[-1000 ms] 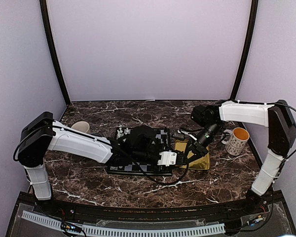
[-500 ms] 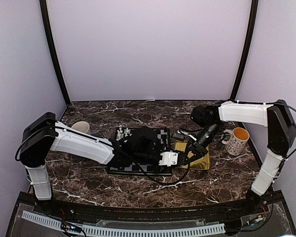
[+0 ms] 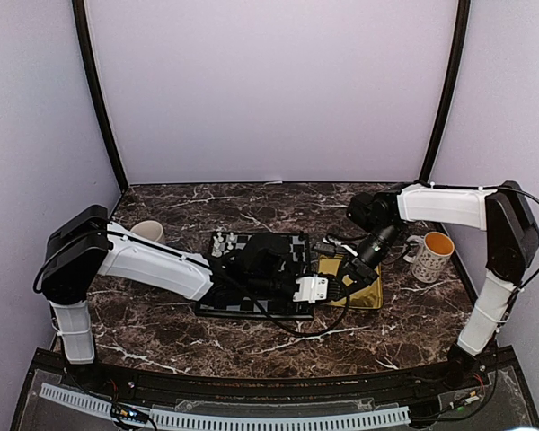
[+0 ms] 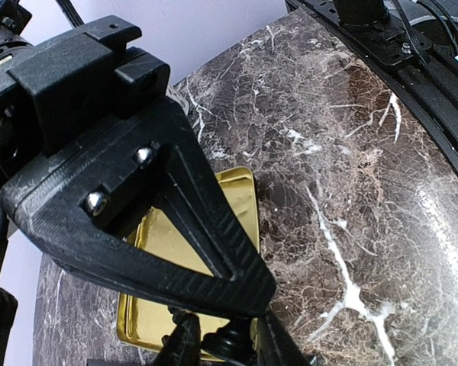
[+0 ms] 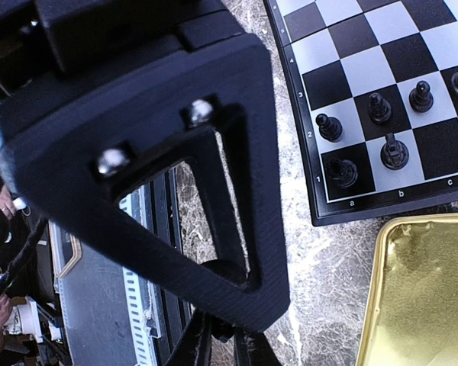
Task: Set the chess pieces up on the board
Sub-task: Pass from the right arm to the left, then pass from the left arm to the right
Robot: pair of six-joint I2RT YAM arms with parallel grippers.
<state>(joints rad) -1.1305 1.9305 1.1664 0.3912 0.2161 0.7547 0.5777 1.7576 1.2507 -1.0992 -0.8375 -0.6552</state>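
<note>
The board (image 3: 217, 308) lies mid-table, mostly under my left arm, with pale chess pieces (image 3: 223, 241) on its far left corner. In the right wrist view the board (image 5: 366, 202) carries several black pieces (image 5: 395, 151) on its two nearest rows. My left gripper (image 4: 227, 347) (image 3: 334, 289) is over the gold tray (image 4: 175, 252), with its fingers (image 4: 179, 343) closing around a black chess piece (image 4: 230, 341). My right gripper (image 5: 223, 343) (image 3: 349, 272) hangs beside the board's corner, shut on a small black piece (image 5: 223, 329).
The gold tray (image 3: 370, 292) sits right of the board, also seen as a tray (image 5: 435, 297) in the right wrist view. A white mug with an orange inside (image 3: 431, 256) stands at the right. A pale cup (image 3: 146, 232) lies at the left.
My left gripper's jaws have narrowed onto the black piece over the tray, and the left arm has edged slightly right. The right arm has hardly moved.
</note>
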